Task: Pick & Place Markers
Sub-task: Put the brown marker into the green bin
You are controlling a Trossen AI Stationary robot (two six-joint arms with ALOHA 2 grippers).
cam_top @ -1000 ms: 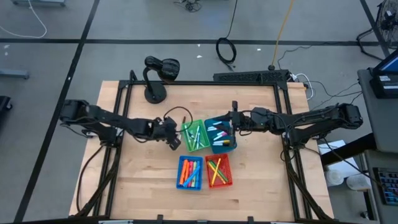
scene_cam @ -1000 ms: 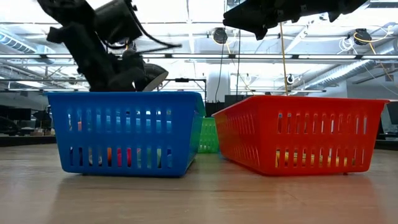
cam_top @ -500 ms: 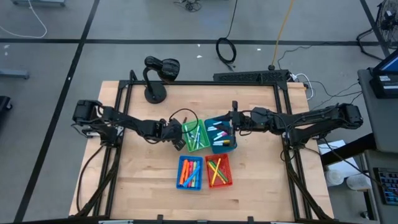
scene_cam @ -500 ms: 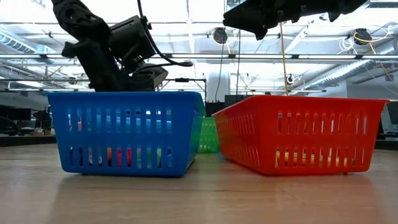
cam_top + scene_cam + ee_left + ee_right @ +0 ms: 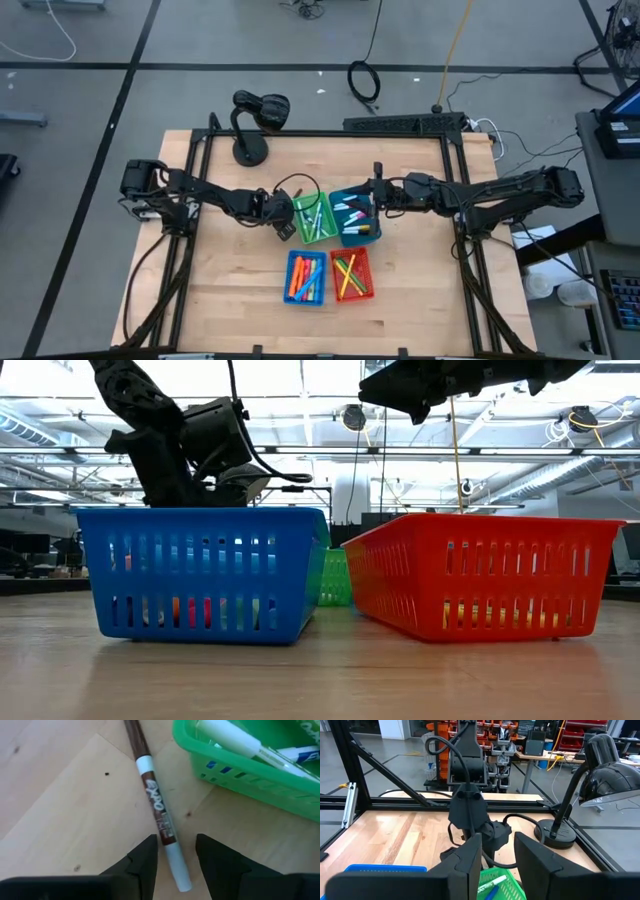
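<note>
A white marker with a brown cap (image 5: 156,810) lies flat on the wooden table, just outside the green bin (image 5: 260,775). My left gripper (image 5: 176,844) points steeply down over the marker's white end. It is open, one finger on each side of the barrel, and does not touch it. In the high view it stands at the green bin's left wall (image 5: 283,230). The green bin (image 5: 315,218) and the teal bin (image 5: 355,217) hold markers. So do the blue bin (image 5: 306,277) and the red bin (image 5: 351,275). My right gripper (image 5: 497,842) hangs level and open above the teal bin (image 5: 376,195).
A black desk lamp (image 5: 250,125) stands at the table's far left. The blue bin (image 5: 200,575) and the red bin (image 5: 490,575) stand toward the near edge, side by side. Bare wood lies to the left of the bins and along the near edge.
My left gripper has come down toward the table beside the green bin's left wall and tipped more steeply downward. It has also gone a little toward the near edge. Its finger gap looks unchanged. My right arm has kept still.
</note>
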